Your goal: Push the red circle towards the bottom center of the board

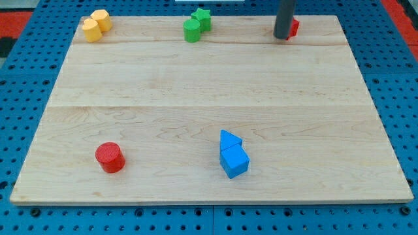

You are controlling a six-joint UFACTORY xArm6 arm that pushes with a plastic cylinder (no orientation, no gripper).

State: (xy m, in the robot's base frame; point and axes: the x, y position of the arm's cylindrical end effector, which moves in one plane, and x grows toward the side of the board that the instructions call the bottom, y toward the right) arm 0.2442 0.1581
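Pale wood-grain board [196, 78] w/ smooth red circle [110, 157] at bottom left. Dark rod, my tip [282, 38], top right, touching a red block [294, 27]; no gripper fitted. Blue blocks [232, 155] bottom center.

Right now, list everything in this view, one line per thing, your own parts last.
red circle: 1, red, lower left of the board
blue blocks: 2, blue, touching, bottom centre, slightly right
yellow blocks: 2, yellow, touching, top left corner
green blocks: 2, green, touching, top edge near centre; the rear one looks star-shaped
red block: 1, red, top right, mostly hidden behind the rod, shape unclear
board: 1, light wood, fills most of the view
pegboard: 1, blue, perforated, under the board
my tip: 1, dark rod end, top right, against the red block's left side, far from the red circle
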